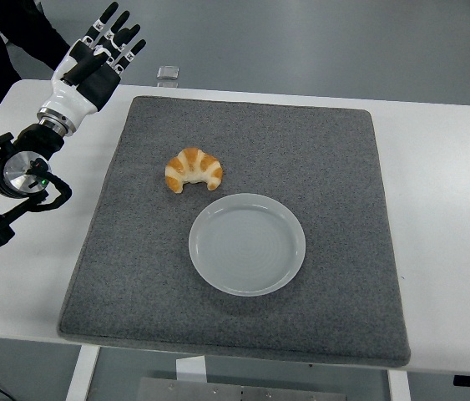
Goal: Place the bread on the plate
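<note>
A golden croissant-shaped bread (194, 170) lies on the grey mat, just above and left of a pale round plate (247, 243) that holds nothing. My left hand (111, 40) is raised over the table's far left corner, well away from the bread, with its fingers spread and nothing in them. The left arm comes in from the left edge. My right arm does not show.
The grey mat (243, 309) covers most of the white table (443, 209). A small clear object (167, 73) sits at the table's far edge above the mat. A person's dark clothing (9, 42) shows at the top left.
</note>
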Robot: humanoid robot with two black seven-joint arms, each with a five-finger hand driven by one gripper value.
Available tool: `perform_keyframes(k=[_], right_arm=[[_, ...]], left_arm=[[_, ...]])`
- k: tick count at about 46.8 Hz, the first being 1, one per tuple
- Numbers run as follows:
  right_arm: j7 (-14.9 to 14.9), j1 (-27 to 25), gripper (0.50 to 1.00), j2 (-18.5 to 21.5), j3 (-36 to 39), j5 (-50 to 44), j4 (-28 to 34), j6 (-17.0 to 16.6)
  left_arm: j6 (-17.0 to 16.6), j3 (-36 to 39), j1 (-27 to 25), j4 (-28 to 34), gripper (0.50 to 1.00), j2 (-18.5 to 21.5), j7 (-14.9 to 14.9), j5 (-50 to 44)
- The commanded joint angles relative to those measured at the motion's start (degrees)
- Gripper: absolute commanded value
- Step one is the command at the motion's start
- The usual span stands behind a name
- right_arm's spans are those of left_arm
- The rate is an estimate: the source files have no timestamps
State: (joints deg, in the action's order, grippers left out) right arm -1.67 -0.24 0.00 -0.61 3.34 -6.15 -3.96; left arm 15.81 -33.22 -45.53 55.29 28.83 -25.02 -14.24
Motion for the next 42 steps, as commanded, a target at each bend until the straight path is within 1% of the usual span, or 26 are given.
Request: perform_keyframes(k=[1, 4, 9, 12, 14, 20, 23, 26, 28, 30, 34, 36, 39, 42], right_arm=[[0.0, 0.1, 0.952, 0.0, 0.0, 0.0, 0.0, 0.0], [0.0, 0.0, 0.952, 0.0, 0.0, 0.0, 0.0, 0.0], [0.0, 0.0, 0.954, 0.0, 0.0, 0.0, 0.0, 0.0], [0.1, 0.0, 0.954, 0.0, 0.0, 0.0, 0.0, 0.0], [0.0, 0.0, 0.952, 0.0, 0.0, 0.0, 0.0, 0.0], [0.0, 0.1, 0.952, 0.0, 0.0, 0.0, 0.0, -0.1], [0.0, 0.0, 0.952, 0.0, 0.0, 0.0, 0.0, 0.0], [0.0, 0.0, 0.952, 0.0, 0.0, 0.0, 0.0, 0.0], [0.0, 0.1, 0.952, 0.0, 0.0, 0.0, 0.0, 0.0], [0.0, 0.0, 0.952, 0.0, 0.0, 0.0, 0.0, 0.0], [0.0, 0.0, 0.952, 0.0, 0.0, 0.0, 0.0, 0.0], [0.0, 0.0, 0.952, 0.0, 0.0, 0.0, 0.0, 0.0], [0.0, 0.1, 0.952, 0.0, 0.0, 0.0, 0.0, 0.0], [0.0, 0.1, 0.952, 0.0, 0.0, 0.0, 0.0, 0.0]], left_arm=[[0.0, 0.0, 0.2, 0.2, 0.996, 0.0, -0.3, 0.0], [0.1, 0.3, 0.2, 0.6, 0.996, 0.1, -0.9, 0.3], [0.4, 0.8, -0.7, 0.3, 0.996, 0.3, -0.7, 1.9], [0.6, 0.8, -1.2, 0.3, 0.996, 1.7, -0.6, 4.9], [0.6, 0.9, -2.2, 0.5, 0.996, 2.5, -0.5, 8.9], [0.1, 1.3, -6.5, 0.3, 0.996, 4.3, 0.2, 25.2], [-0.1, 2.7, -9.0, 0.3, 0.994, 5.7, 1.8, 31.0], [-0.1, 6.5, -12.4, 0.8, 0.994, 7.3, 4.8, 34.6], [-0.3, 10.2, -14.9, 0.8, 0.992, 8.2, 5.9, 35.7], [-0.3, 15.0, -17.6, 0.8, 0.990, 8.6, 6.1, 36.1], [-0.6, 25.1, -23.5, 0.8, 0.956, 9.5, 5.9, 36.6], [-0.5, 29.7, -26.2, 0.8, 0.951, 9.8, 5.8, 37.1], [-0.2, 35.1, -28.9, 0.8, 0.975, 10.0, 5.5, 38.1], [0.1, 38.4, -30.8, 1.3, 0.984, 10.0, 5.5, 40.5]])
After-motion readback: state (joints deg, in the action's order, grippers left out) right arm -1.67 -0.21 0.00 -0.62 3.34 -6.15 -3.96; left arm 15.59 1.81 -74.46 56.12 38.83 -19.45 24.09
